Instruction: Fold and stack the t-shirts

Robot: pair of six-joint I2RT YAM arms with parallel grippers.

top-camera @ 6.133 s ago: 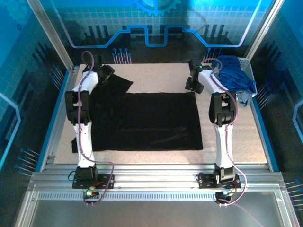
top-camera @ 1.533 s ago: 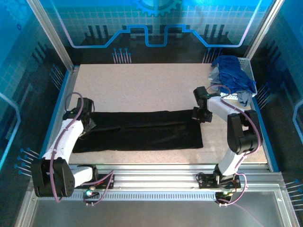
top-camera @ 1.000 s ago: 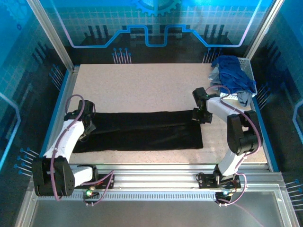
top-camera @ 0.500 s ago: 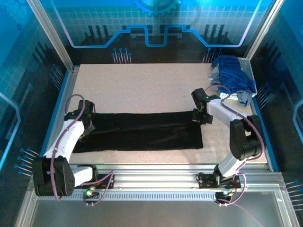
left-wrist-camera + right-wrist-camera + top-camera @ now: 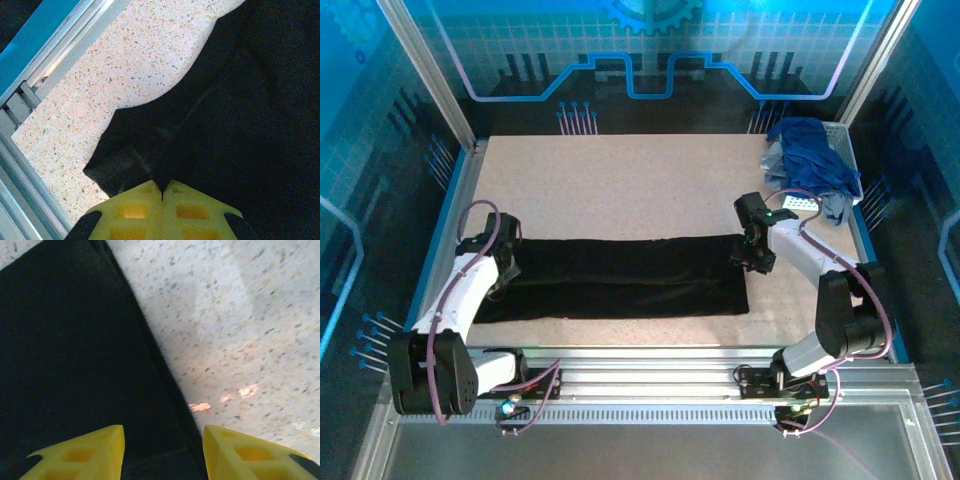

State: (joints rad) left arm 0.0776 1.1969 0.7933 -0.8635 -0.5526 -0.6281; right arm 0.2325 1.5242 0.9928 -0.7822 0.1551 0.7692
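Okay, I see the black t-shirt (image 5: 620,280) lying as a long flat band across the near part of the table (image 5: 620,180). The table's far half is bare, with open room for the arms. My left gripper (image 5: 161,189) is pinched closed on a bunched fold at the band's left end. My right gripper (image 5: 162,440) stands partly open, holding nothing, straddling the shirt's straight right edge. Blue t-shirts (image 5: 810,150) are heaped in the basket (image 5: 840,130) at the far right corner.

folded black t-shirt (image 5: 620,280), blue shirts (image 5: 812,155) in basket (image 5: 844,133)
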